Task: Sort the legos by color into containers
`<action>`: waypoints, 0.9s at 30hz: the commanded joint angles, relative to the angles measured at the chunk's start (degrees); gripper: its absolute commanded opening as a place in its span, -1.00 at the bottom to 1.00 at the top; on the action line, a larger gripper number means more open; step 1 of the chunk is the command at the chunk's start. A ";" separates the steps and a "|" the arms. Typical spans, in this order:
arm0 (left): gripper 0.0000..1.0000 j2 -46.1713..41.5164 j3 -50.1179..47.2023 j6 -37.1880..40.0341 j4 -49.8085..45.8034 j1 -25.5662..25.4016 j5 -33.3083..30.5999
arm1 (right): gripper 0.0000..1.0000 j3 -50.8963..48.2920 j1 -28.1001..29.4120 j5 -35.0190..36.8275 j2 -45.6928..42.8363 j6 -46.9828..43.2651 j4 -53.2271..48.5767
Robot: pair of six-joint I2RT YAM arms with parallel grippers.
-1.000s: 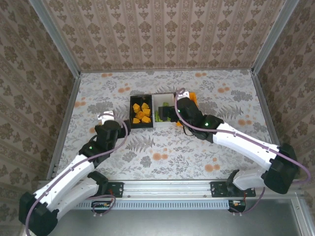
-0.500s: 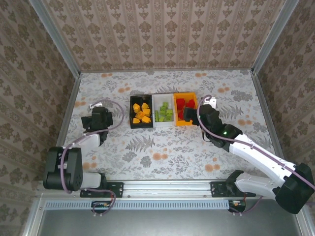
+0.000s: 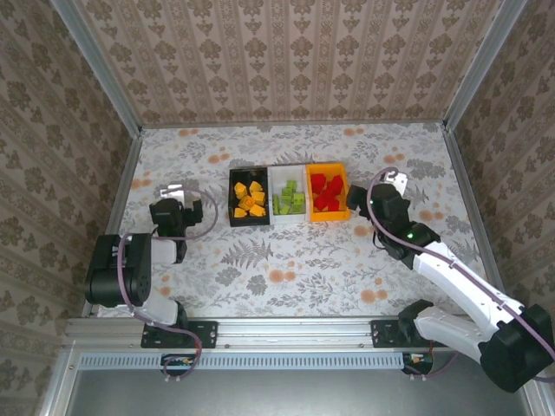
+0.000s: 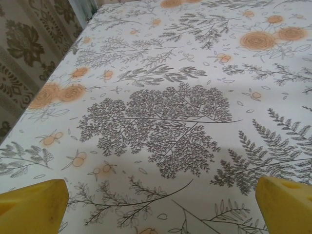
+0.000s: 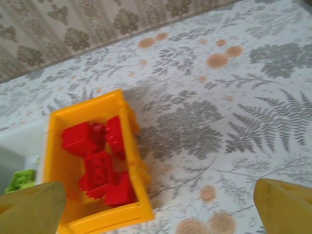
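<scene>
Looking down from overhead, I find the legos lying by color in the containers: the orange-yellow bricks [image 3: 249,200] in the black bin [image 3: 231,186], the lime green bricks [image 3: 290,203] in the white bin [image 3: 287,174], and the red bricks [image 3: 326,191] in the orange bin [image 3: 329,217]. The three bins stand joined in a row, black on the left, white in the middle and orange on the right, toward the far middle of the floral table [image 3: 286,260]. My right wrist camera looks into the orange bin from its right side, where the red bricks are heaped together, and at the left edge it catches one green brick in the white bin next door. The right gripper [image 5: 157,208] sits near the orange bin's right wall, apart from it, with its jaws spread wide and nothing between them (both yellow fingertips sit at the bottom corners of that view). The left gripper [image 4: 158,204] is well to the left of the black bin, its arm folded back on itself. Its jaws are also spread wide and hold nothing, with bare tablecloth between the fingertips. Patterned wallpaper walls [image 3: 286,61] close in the table on three sides.
</scene>
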 commanded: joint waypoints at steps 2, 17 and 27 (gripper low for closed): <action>1.00 0.04 0.21 -0.36 5.05 -0.63 -2.33 | 1.00 -2.35 -4.66 3.24 -0.48 -8.72 7.41; 1.00 0.23 0.26 0.12 5.38 -0.96 -2.18 | 1.00 -16.18 -21.42 -10.06 19.79 -25.47 49.65; 1.00 0.20 0.29 0.11 5.33 -1.00 -2.18 | 1.00 -18.27 -21.68 -14.67 29.95 -27.24 62.64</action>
